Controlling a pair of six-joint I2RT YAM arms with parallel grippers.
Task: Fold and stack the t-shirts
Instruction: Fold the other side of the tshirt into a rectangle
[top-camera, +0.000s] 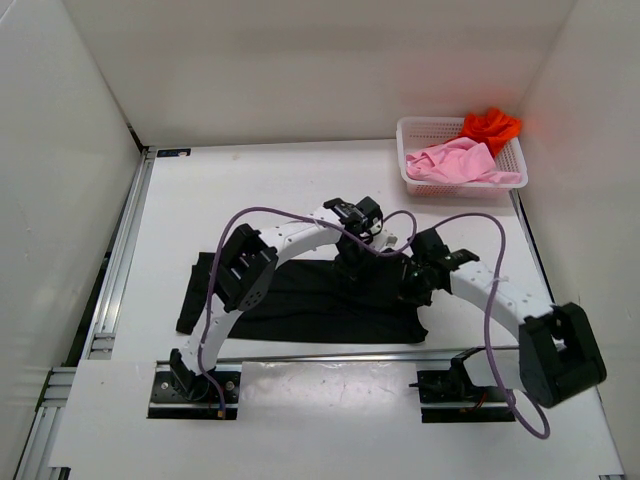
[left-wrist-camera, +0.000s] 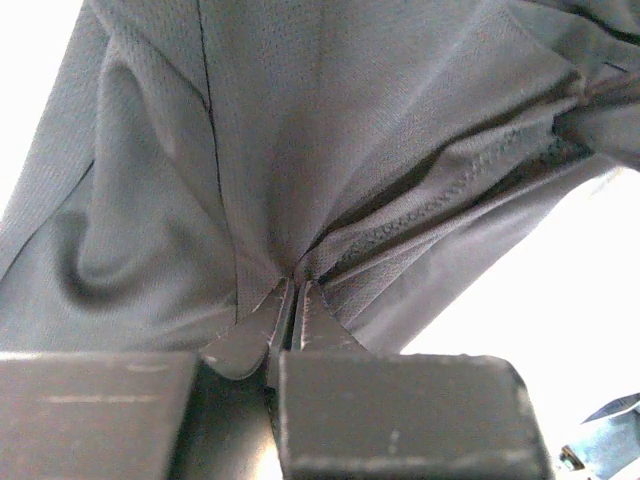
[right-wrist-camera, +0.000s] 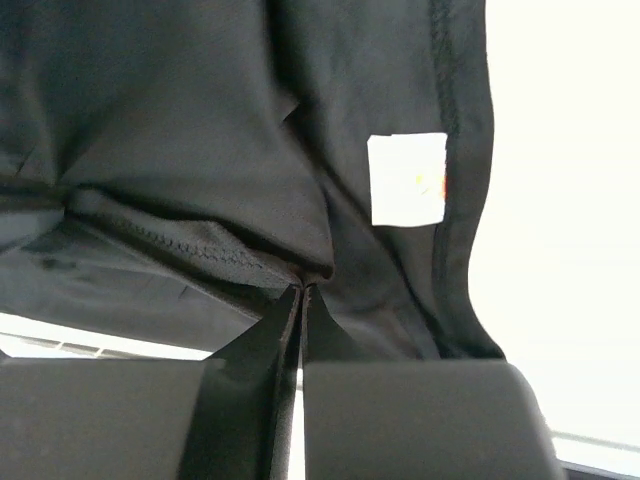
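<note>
The black t-shirt (top-camera: 300, 300) lies spread out on the table (top-camera: 250, 190), close to the arms. The left gripper (left-wrist-camera: 295, 285) is squeezed tight on a bunch of its cloth by a stitched edge. The right gripper (right-wrist-camera: 302, 290) is squeezed tight on another bit of edge, near a small white tag (right-wrist-camera: 407, 178). Both pinches look tiny, right at the tips, so the cloth could slip out when the arms lift or pull. If one side slips first, the shirt would flop crooked and the fold would be messy. A pinch may also have caught too many layers, and then the shirt would bunch up. The two grippers sit close together, so they might bump. The pink t-shirt (top-camera: 455, 160) and the orange-red t-shirt (top-camera: 490, 125) are in the white basket (top-camera: 403, 150) at the far right corner.
</note>
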